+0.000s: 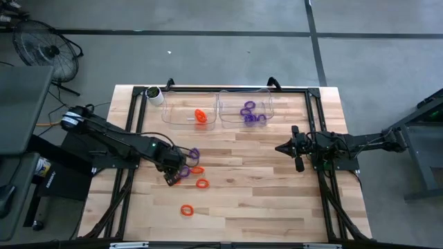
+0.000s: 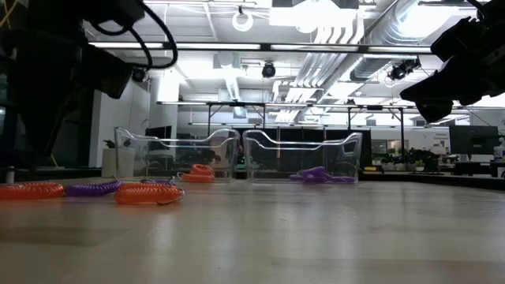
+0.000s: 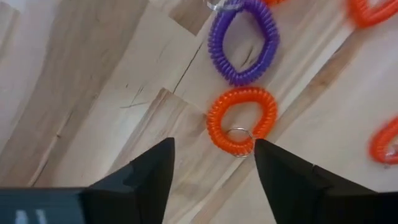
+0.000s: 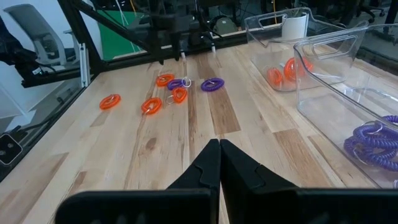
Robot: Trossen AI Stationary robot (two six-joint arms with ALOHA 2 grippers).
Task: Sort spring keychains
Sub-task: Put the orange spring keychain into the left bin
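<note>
We count about six spring keychains (image 1: 201, 184) loose on the wooden surface (image 1: 263, 194): four orange, two purple, clustered on its left half. Two clear bins sit at the far edge; the left bin (image 1: 189, 111) holds orange coils, the right bin (image 1: 246, 111) purple ones, too tangled to count. The left end effector (image 3: 211, 163) hangs with its fingers spread over the cluster, an orange keychain (image 3: 241, 121) lying just ahead of its tips and a purple keychain (image 3: 243, 42) beyond that. The right end effector (image 4: 219, 163), fingers pressed together and empty, waits above the surface's right side. A white cup (image 1: 155, 95) stands beside the left bin.
</note>
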